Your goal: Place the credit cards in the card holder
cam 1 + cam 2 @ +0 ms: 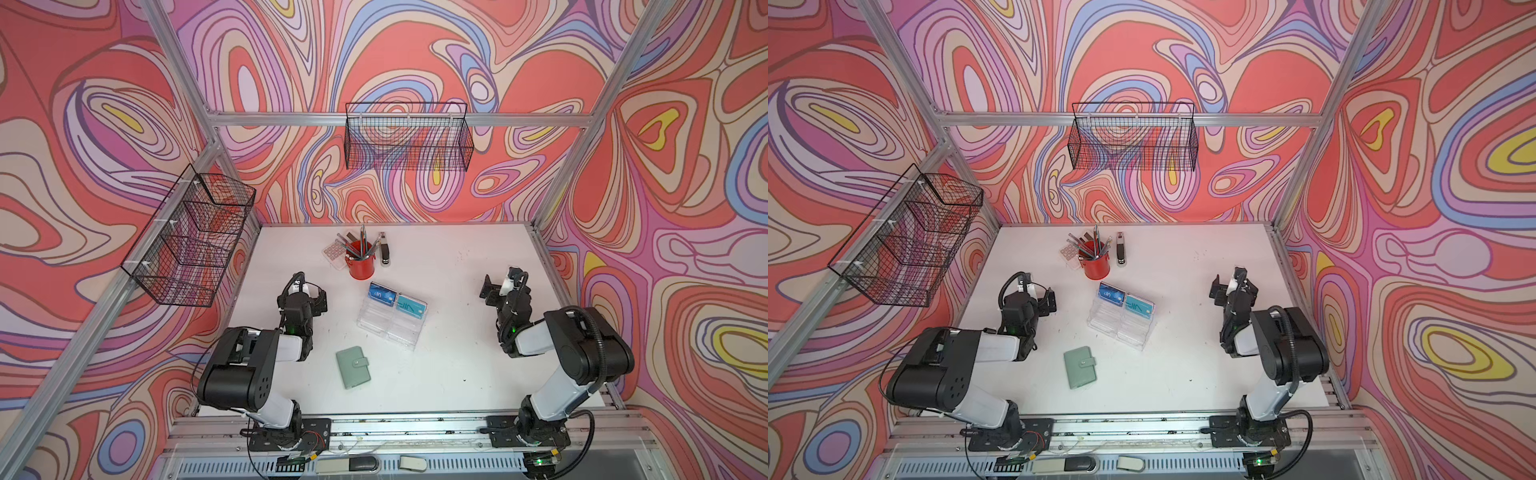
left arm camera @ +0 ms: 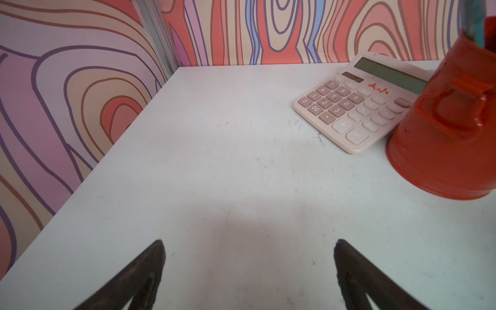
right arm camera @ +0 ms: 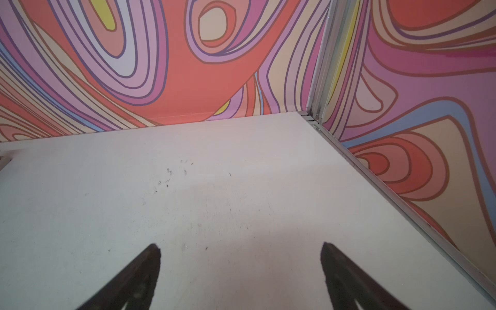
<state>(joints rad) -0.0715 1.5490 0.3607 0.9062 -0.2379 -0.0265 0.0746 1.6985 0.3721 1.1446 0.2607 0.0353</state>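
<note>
Standing up in the back row of a clear stand (image 1: pixel 388 328) near the middle of the counter (image 1: pixel 457 365) are two credit cards, a blue card (image 1: pixel 381 294) and a teal card (image 1: pixel 410 308). They lean side by side, and both top views show them. I can see no more cards than these.

The cards look thin, stiff and very light, and I think they are smooth and slippery too. Their top edges poke out above the clear plastic, so that looks like the best place to pinch one, flat on both faces. Lying flat on the counter, a card would be much harder to pick up.

The card holder (image 1: pixel 352 367) lies flat at about 7 o'clock from the stand, well apart from it. It is shut, with its snap strap across. It looks soft and light, so it may slide when poked. I think it must be opened first, and maybe held down.

The left jaws are spread wide with nothing between them. The cards sit at 3 o'clock from them and the holder at 5 o'clock. The right jaws are spread wide and bare too, with the cards at 9 o'clock and the holder at 8 o'clock. Both hang well apart from everything.
</note>
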